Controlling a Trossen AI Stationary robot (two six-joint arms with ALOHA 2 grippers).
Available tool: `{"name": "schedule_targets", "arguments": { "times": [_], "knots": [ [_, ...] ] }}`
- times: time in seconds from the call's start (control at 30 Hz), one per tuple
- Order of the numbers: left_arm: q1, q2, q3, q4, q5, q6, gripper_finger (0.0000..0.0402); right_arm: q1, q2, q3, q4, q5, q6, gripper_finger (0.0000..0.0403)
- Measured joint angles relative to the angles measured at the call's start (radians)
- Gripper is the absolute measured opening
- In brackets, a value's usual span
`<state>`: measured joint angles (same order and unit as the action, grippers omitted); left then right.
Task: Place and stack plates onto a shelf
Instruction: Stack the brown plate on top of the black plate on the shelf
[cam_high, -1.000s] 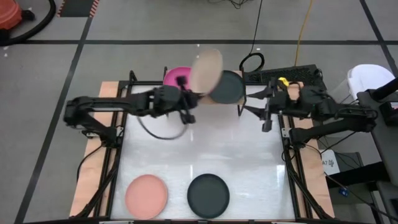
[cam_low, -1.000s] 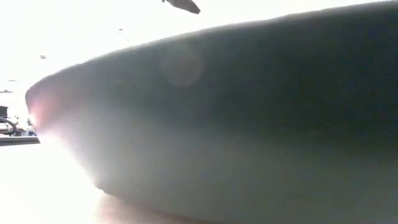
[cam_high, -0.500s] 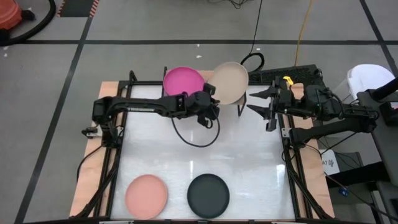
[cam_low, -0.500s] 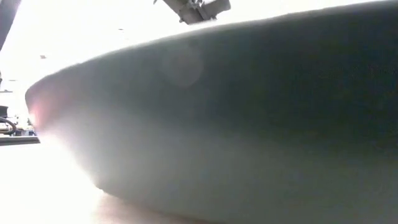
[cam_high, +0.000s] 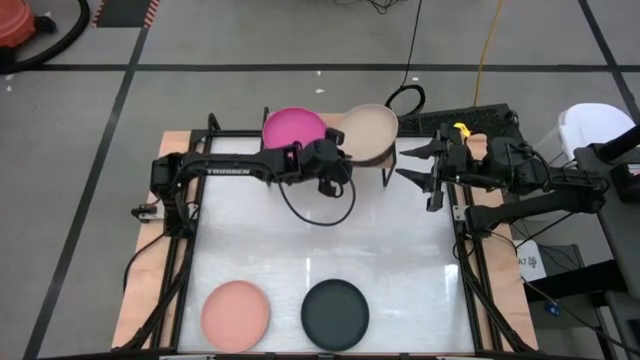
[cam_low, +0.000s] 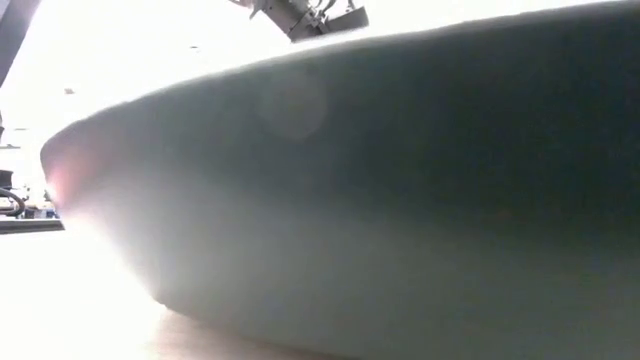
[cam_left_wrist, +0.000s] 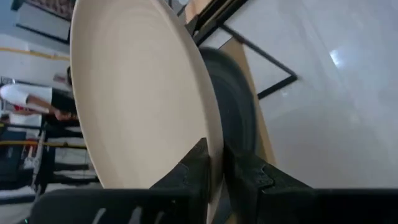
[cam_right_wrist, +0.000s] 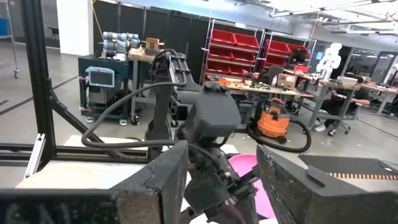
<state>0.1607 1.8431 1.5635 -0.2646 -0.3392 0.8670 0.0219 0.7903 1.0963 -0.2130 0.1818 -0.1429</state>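
Note:
A beige plate (cam_high: 368, 133) lies over a dark plate (cam_left_wrist: 233, 112) on the right half of the shelf (cam_left_wrist: 254, 93), at the table's far edge. My left gripper (cam_high: 338, 160) reaches it from the near left and is shut on its rim. A magenta plate (cam_high: 294, 127) lies on the shelf's left half. A salmon pink plate (cam_high: 236, 312) and a dark plate (cam_high: 335, 313) lie flat near the table's front edge; the dark one fills the low view (cam_low: 400, 200). My right gripper (cam_high: 412, 165) waits open, right of the shelf. My left gripper has the beige plate's rim (cam_left_wrist: 213, 163) between its two fingers, one finger over the plate's upper face and one under the rim. The fingers come slanting down from the near left. The plate lies roughly level over the dark plate on the shelf.
The white table top (cam_high: 320, 240) between the shelf and the two front plates is bare. A black cable (cam_high: 320, 212) loops below my left arm. Black frame rails (cam_high: 180, 270) run along both table sides. People and workshop benches stand in the room behind.
My left gripper has gone toward the table's far right and down, rolling as it went. The beige plate, tilted and held above the shelf a second ago, now lies about level over the dark plate and hides it from above.

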Motion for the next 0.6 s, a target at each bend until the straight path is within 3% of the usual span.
{"name": "schedule_targets", "arguments": {
  "times": [0.13, 0.43, 0.6],
  "knots": [
    [0.01, 0.0, 0.0, 0.0, -0.002, -0.027, 0.0061, 0.0, 0.001, -0.026, 0.016, 0.0, 0.0, 0.0173],
    [0.008, 0.0, 0.0, 0.005, -0.028, -0.052, 0.0165, 0.0, 0.001, -0.106, 0.097, 0.0, -0.025, 0.0173],
    [-0.008, -0.005, 0.0, 0.009, -0.044, -0.09, 0.0201, 0.0, -0.001, -0.115, 0.107, 0.0, -0.026, 0.0173]
  ]
}}
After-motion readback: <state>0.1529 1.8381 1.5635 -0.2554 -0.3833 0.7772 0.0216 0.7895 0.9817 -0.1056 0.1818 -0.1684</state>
